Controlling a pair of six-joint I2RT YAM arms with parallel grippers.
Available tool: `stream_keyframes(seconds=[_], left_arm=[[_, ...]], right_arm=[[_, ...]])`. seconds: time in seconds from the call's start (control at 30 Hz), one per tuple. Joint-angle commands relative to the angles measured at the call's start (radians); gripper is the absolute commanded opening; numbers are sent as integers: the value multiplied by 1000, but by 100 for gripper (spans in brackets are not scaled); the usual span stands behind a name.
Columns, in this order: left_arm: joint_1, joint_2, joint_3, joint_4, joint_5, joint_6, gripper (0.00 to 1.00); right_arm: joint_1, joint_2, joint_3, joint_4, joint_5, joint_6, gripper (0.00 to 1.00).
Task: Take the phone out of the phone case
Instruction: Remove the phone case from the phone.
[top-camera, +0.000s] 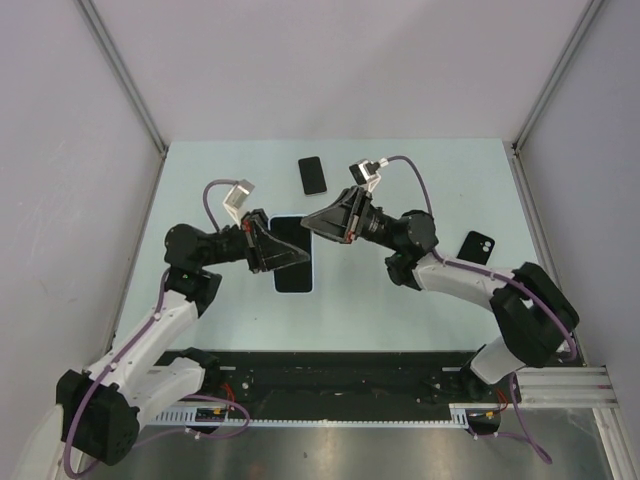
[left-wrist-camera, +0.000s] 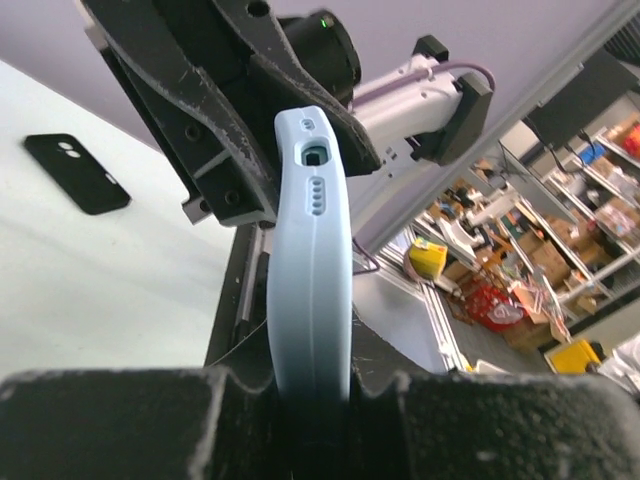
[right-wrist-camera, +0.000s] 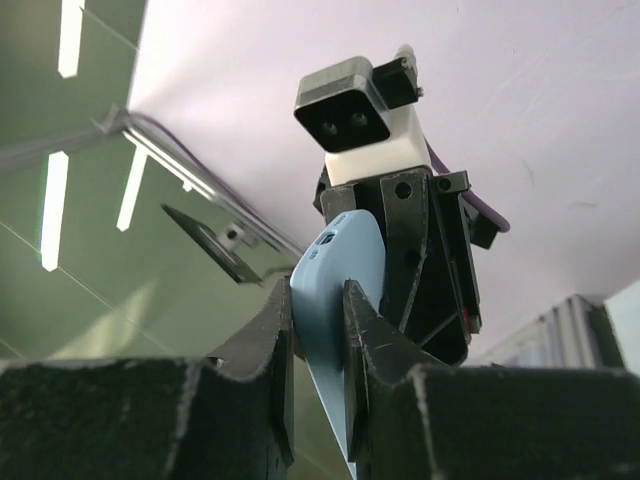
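Phone case (left-wrist-camera: 310, 280), light blue, sits between both claws over the middle of the table (top-camera: 400, 300), slightly toward the left edge. It looks lifted off the surface, but I can't confirm the gap from above.

Phone (top-camera: 293, 272): I see its dark face framed by the blue rim in the top view, so I judge it seated in the case and not out yet.

Left gripper (left-wrist-camera: 310, 390) is clenched on one end of the case, with fingers on both flat sides. Right gripper (right-wrist-camera: 318, 330) is clamped on the opposite end at a corner, pads pressed to both faces. I can't tell whether it pinches only the case lip or the phone too.

Progress, my read:
- Done: case picked up and both ends secured.
- Left: peel the corner off, work the phone free, separate the two and set them down.
- No visible gap between rim and phone from any view, so I'd call it early in the extraction.

Counts:
- Phones: two. One is in the blue case; a bare phone (top-camera: 313, 175) lies flat near the far edge, apart from the grippers.
- Cases: two. One is the blue one in hand; a black case (top-camera: 477, 246) lies empty near the right edge.
- Arms: two, both engaged.
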Motion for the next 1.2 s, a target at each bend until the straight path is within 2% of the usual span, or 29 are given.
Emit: stream_keyframes(seconds=[0.0, 0.2, 0.43, 0.63, 0.87, 1.17], left_arm=[[-18, -3, 40, 64, 43, 81, 0], [-18, -13, 47, 29, 46, 121, 0], [-17, -53, 71, 44, 55, 93, 0], [-18, -88, 100, 26, 89, 128, 0], [-17, -111, 154, -45, 133, 280, 0], [-18, -142, 214, -54, 156, 315, 0]], right_arm=[[114, 120, 53, 333, 181, 302, 0], [188, 152, 108, 333, 227, 291, 0], [225, 195, 189, 335, 219, 343, 0], [239, 218, 246, 335, 213, 388, 0], [250, 221, 272, 335, 218, 417, 0], [262, 253, 272, 333, 218, 420, 0]])
